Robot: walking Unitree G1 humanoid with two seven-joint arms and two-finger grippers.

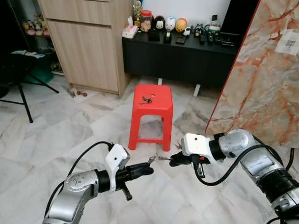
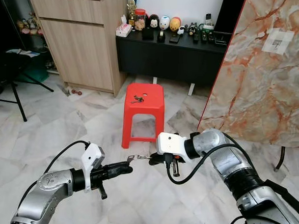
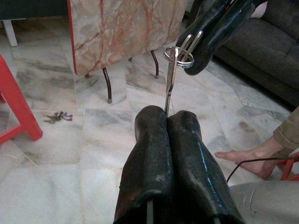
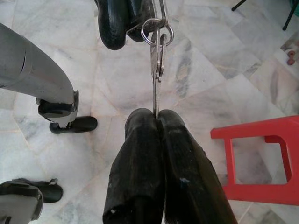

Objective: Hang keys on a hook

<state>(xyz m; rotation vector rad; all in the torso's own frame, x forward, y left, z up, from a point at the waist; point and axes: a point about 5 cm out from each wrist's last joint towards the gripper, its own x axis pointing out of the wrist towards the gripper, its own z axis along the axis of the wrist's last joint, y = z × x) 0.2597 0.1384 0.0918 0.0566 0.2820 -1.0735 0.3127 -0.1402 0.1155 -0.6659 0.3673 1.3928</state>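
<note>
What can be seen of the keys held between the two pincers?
The keys are a small silvery metal bunch on a split ring, held in the air above the marble floor, in front of the red stool. They stretch roughly level between the left pincer and the right pincer. In the wrist views each pincer is shut on one end: one pinches a flat key blade, the other pinches another flat metal piece. Nothing else touches them.

Keys (image 3: 172,74): bright polished metal with a shiny split ring. Both gripper fingers (image 3: 152,158): matt black, finely textured rubber. Beside the glossy red plastic stool (image 1: 152,114), the floor (image 1: 52,140) is smooth, veined polished marble; arm shells (image 1: 76,190) are satin silver
</note>
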